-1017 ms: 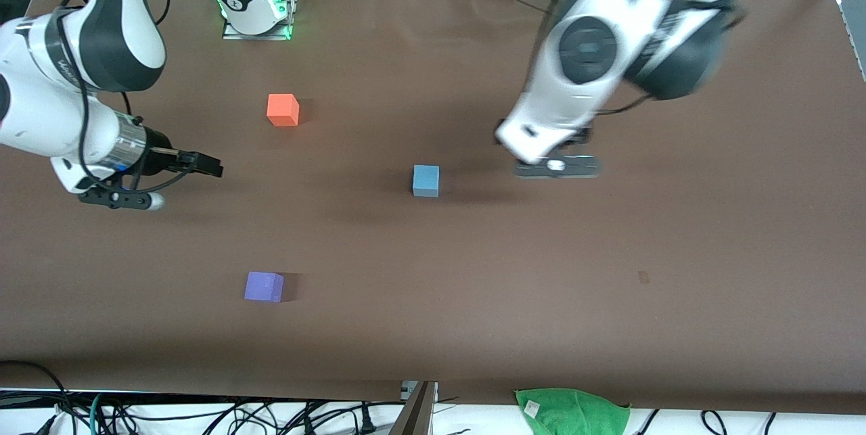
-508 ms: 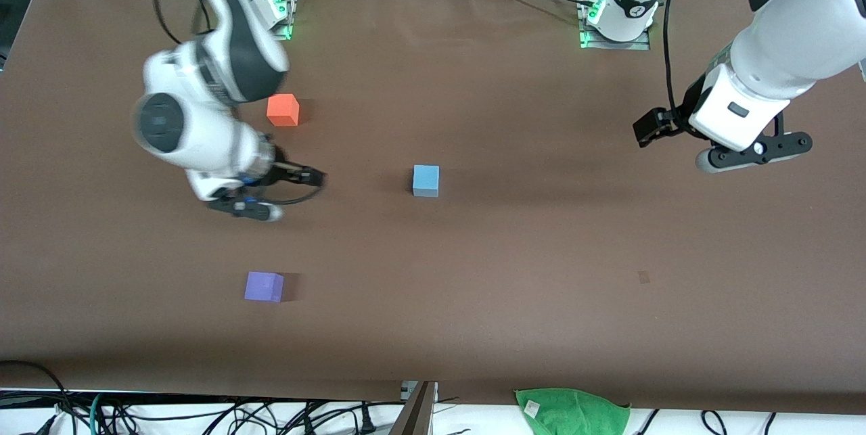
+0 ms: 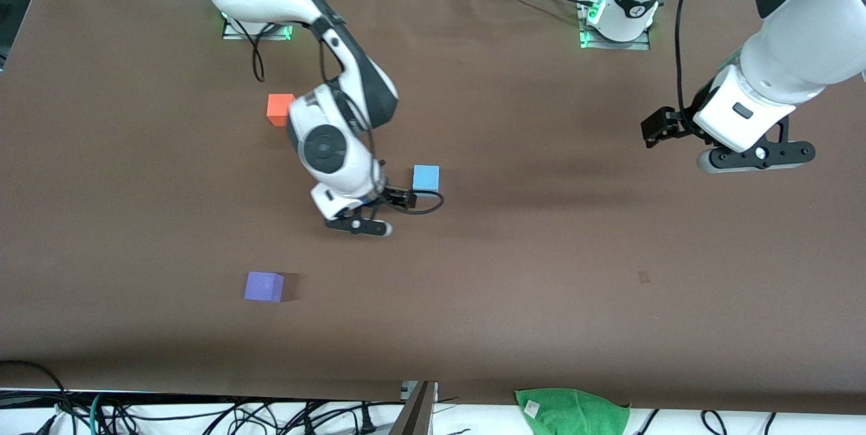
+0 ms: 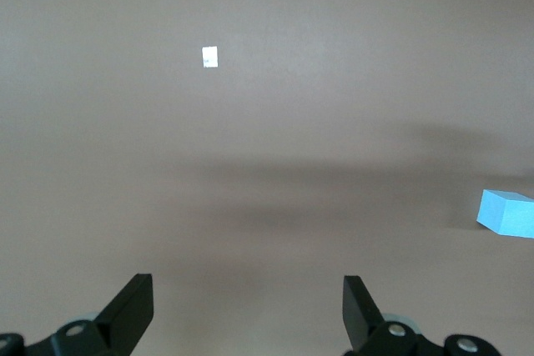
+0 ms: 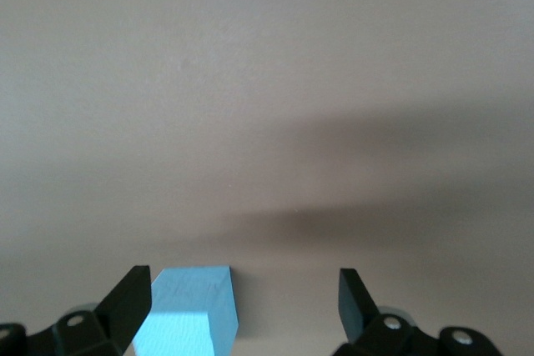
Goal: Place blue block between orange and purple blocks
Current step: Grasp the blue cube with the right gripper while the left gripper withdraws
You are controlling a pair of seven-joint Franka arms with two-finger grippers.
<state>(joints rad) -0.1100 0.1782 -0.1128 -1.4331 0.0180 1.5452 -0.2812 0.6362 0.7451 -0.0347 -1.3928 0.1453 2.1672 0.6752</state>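
The light blue block (image 3: 425, 178) sits near the table's middle. The orange block (image 3: 277, 109) lies farther from the front camera, partly hidden by the right arm. The purple block (image 3: 264, 286) lies nearer to the front camera. My right gripper (image 3: 404, 199) is open and low, right beside the blue block. In the right wrist view (image 5: 242, 291) the blue block (image 5: 190, 313) shows between the fingers, close to one of them. My left gripper (image 3: 655, 128) is open and empty over bare table at the left arm's end. Its wrist view (image 4: 248, 306) shows the blue block (image 4: 507, 213) far off.
A green cloth (image 3: 572, 411) lies off the table's edge nearest the front camera. A small dark mark (image 3: 643, 277) is on the brown mat. The two arm bases (image 3: 616, 22) stand along the table's back edge.
My right arm has swung from the right arm's end of the table to the blue block. My left arm first pulled back from near the block, then stayed almost still.
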